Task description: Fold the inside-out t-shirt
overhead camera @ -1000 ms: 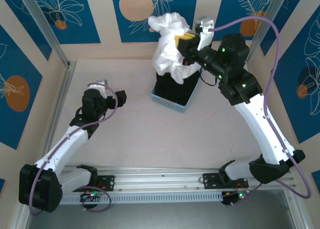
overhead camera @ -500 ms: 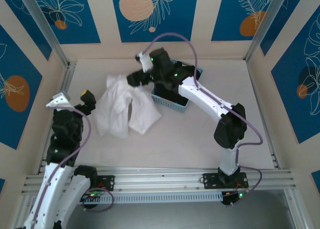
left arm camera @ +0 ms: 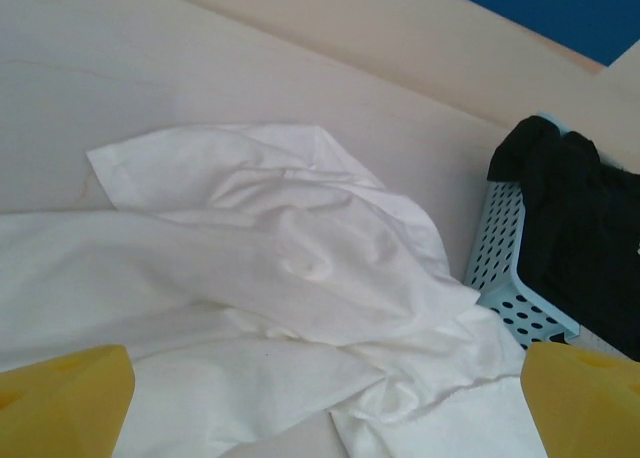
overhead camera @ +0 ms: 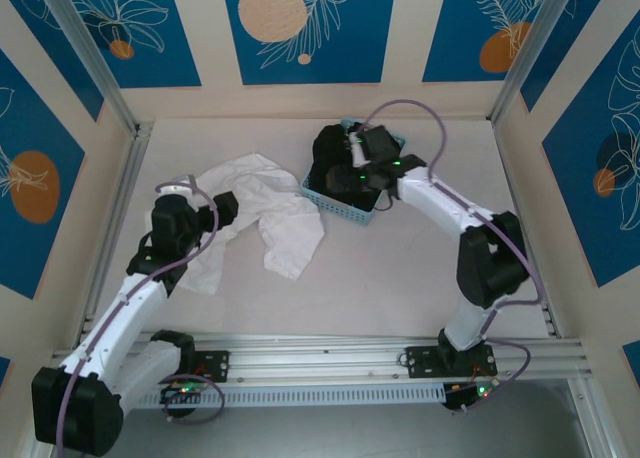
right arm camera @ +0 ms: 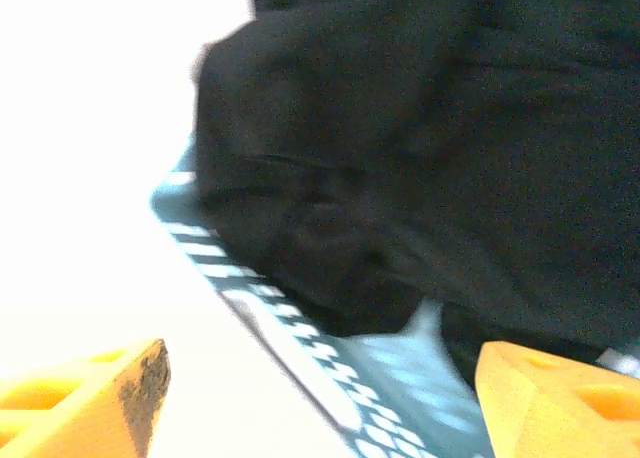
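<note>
As the left arm reaches in from the left of the counter [overhead camera: 400, 278], I read the left fingers [left arm camera: 65, 403] as spread wide with nothing held. They're poised high over the left side of the inside-out t-shirt [overhead camera: 270, 213]. The shirt lies crumpled on the counter left of centre, white and heavily wrinkled, with one lobe trailing toward the near side. Its right edge sits against the light-blue basket [overhead camera: 345, 206]; I can't tell if they're touching or just beside. A black garment [overhead camera: 335, 156] is heaped in the basket and spills over its rim. The right fingers [right arm camera: 560, 398] sit low over that basket, also wide apart and gripping nothing, with black cloth just ahead. The right wrist view is blurred.
</note>
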Tool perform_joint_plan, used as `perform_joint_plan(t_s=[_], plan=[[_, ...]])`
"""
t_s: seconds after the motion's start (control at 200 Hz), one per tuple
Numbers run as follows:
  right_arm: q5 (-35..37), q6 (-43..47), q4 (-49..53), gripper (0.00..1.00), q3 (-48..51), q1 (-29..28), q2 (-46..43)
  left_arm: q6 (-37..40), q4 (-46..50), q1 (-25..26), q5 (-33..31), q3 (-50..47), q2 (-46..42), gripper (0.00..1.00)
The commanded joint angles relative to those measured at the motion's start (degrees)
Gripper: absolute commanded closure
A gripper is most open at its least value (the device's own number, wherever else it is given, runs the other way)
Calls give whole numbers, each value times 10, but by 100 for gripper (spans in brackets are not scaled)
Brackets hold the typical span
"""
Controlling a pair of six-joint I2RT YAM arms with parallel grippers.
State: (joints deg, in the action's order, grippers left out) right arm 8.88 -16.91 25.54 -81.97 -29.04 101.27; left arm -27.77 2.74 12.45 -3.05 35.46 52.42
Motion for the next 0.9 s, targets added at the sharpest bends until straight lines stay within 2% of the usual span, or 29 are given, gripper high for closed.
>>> perform_joint_plan(t_s=[0.0, 0.18, 0.45, 0.6, 0.67, 0.895], plan=[[-23, -1, -20, 23, -66, -43, 61, 3, -41, 4, 6, -6, -3, 1], [1, -22, 0, 29, -167, -66, 169, 10, -37, 4, -3, -20, -8, 1], [127, -53, 72, 29, -292, -62, 282, 19, -34, 4, -1, -26, -12, 1], [128, -83, 89, 31, -345, -38, 323, 19, -39, 5, 1, -31, -12, 0], [129, -92, 94, 35, -350, -20, 324, 23, -36, 4, 1, -32, -11, 0], [126, -58, 101, 66, -268, 65, 264, 35, -31, 4, -10, -40, -22, 0]])
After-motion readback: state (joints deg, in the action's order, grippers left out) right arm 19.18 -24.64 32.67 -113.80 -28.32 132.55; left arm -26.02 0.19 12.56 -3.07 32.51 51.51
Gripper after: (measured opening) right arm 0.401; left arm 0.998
